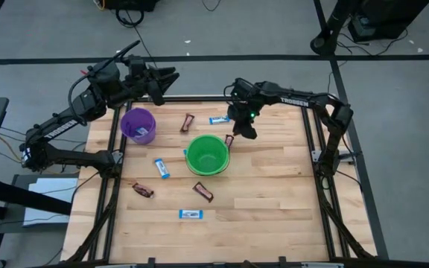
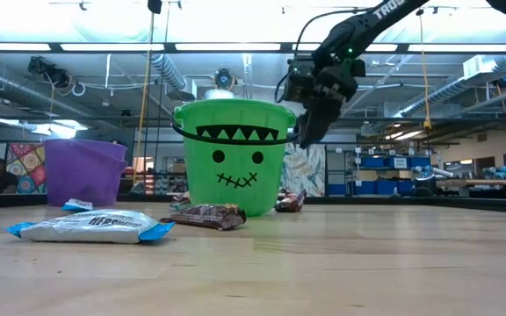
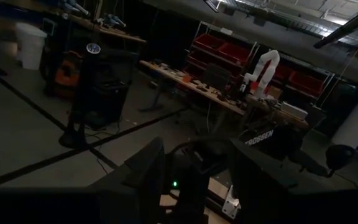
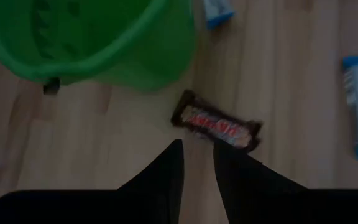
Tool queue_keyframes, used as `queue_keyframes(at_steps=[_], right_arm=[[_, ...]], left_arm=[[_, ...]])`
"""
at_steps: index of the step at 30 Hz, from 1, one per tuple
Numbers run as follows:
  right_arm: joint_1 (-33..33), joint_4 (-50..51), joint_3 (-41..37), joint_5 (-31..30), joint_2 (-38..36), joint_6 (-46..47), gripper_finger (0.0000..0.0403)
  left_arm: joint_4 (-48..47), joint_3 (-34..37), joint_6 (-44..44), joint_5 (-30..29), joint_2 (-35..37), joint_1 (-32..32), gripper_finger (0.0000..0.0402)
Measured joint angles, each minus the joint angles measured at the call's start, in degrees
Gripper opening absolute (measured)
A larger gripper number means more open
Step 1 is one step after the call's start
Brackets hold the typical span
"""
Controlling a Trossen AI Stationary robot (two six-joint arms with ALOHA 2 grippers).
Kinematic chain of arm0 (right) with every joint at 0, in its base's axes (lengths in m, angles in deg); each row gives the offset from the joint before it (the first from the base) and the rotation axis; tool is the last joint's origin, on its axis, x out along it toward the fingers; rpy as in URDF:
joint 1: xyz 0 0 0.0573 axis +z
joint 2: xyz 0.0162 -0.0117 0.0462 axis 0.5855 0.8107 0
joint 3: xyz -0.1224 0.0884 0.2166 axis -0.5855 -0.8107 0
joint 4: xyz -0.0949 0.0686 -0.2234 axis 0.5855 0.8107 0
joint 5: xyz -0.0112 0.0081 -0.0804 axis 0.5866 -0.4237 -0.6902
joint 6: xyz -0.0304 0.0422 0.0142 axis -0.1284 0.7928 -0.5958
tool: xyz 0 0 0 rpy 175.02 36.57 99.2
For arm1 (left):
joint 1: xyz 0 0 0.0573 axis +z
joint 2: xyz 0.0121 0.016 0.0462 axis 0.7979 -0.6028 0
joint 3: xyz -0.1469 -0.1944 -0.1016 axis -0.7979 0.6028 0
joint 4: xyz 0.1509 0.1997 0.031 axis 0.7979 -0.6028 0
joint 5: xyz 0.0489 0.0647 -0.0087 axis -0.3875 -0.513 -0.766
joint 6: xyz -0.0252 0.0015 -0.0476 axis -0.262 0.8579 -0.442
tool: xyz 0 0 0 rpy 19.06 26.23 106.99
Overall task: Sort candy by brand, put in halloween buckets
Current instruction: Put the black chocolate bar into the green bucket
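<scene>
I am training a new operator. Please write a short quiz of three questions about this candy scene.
1. True or false: the right gripper holds a candy.
2. Which bucket is nearer the right gripper: A) green bucket B) purple bucket?
3. What colour is the bar just ahead of the right gripper's jaws?

Key: 1 false, the jaws stand slightly apart with nothing between them. 2 A. 3 dark brown.
</scene>
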Motion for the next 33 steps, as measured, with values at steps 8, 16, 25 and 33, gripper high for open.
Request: queue_keyframes(at_steps=[8,16,25,33], right_arm=[[-2.1,-5.1,-5.0,3.7,0.0,7.1,0.0165],[-1.7,-12.0,-9.8,1.6,0.0,9.6,0.0203],[-1.2,-22.8,-14.7,0.2,0.0,14.9,0.02],[-0.9,-26.1,-16.9,-2.1,0.0,16.0,0.02]], left_arm=[[-1.4,0.0,0.1,0.0,0.0,0.0,0.0177],[-1.5,0.0,0.1,0.0,0.0,0.0,0.0177],[-1.5,0.0,0.1,0.1,0.0,0.0,0.0177],[-1.5,0.0,0.1,0.1,0.0,0.0,0.0177]])
